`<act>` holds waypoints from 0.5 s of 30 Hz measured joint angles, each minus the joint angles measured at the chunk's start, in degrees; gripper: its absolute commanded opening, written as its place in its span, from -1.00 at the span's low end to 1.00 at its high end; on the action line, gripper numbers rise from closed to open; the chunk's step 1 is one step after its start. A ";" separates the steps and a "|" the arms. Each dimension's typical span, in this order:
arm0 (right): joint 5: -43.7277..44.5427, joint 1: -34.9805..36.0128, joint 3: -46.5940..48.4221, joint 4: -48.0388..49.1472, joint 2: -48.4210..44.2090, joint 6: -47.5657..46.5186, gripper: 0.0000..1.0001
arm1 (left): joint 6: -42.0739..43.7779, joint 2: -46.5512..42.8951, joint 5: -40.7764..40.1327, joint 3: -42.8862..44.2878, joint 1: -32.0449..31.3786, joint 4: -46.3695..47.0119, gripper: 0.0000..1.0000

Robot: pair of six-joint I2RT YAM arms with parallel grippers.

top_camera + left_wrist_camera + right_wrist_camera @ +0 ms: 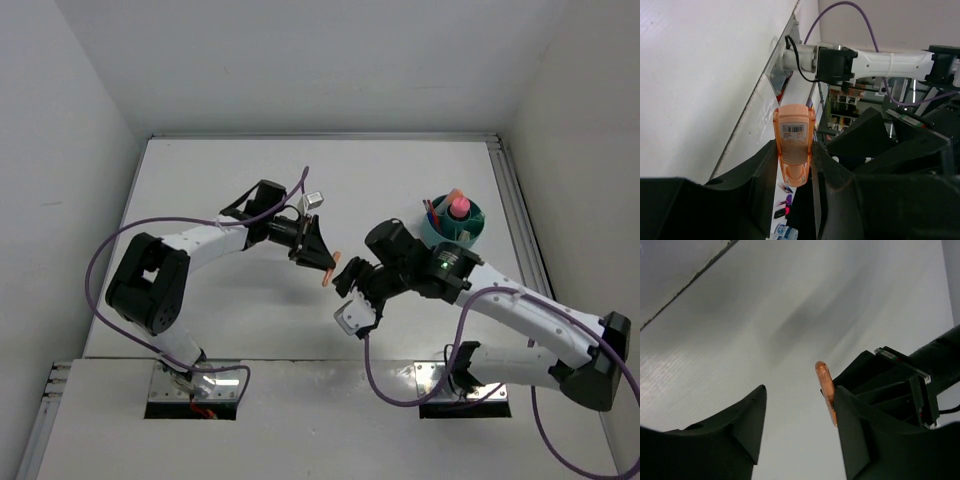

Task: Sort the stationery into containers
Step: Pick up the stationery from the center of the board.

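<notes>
An orange stub (794,145) with a barcode label sits between the fingers of my left gripper (794,172), which is shut on it and holds it above the table. From above, the orange stub (330,272) pokes out of the left gripper (318,256) toward my right gripper (352,282). The right gripper (800,405) is open. Seen edge-on, the orange stub (826,392) lies against the inner edge of its right finger (855,430), well apart from the left one. The teal cup (470,232) stands at the right with a pink-red marker (458,205) and pens upright in it.
The right arm's white link and purple cable (875,62) cross the top of the left wrist view. Small blurred pieces, one of them purple (788,200), show in the gap below the stub. A raised rail (515,210) runs along the table's right edge, close to the cup.
</notes>
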 measured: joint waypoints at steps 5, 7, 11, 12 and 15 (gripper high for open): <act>4.02 2.19 -0.17 0.39 4.17 -5.55 -0.02 | -1.29 0.00 0.83 -3.06 -0.61 1.16 -0.88; 5.51 2.64 -0.17 0.50 5.18 -6.93 -0.05 | -1.75 0.00 1.01 -3.13 -0.74 1.49 -0.88; 9.11 4.35 0.13 1.03 7.54 -8.46 -0.09 | -2.14 0.00 1.01 -3.10 -1.01 1.97 -0.93; 10.01 4.92 0.35 1.11 8.28 -8.55 -0.10 | -2.21 0.02 1.01 -3.10 -1.05 1.97 -0.94; 13.40 6.54 1.03 1.84 10.23 -8.66 -0.10 | -2.27 0.11 0.52 -3.10 -1.07 1.90 -0.99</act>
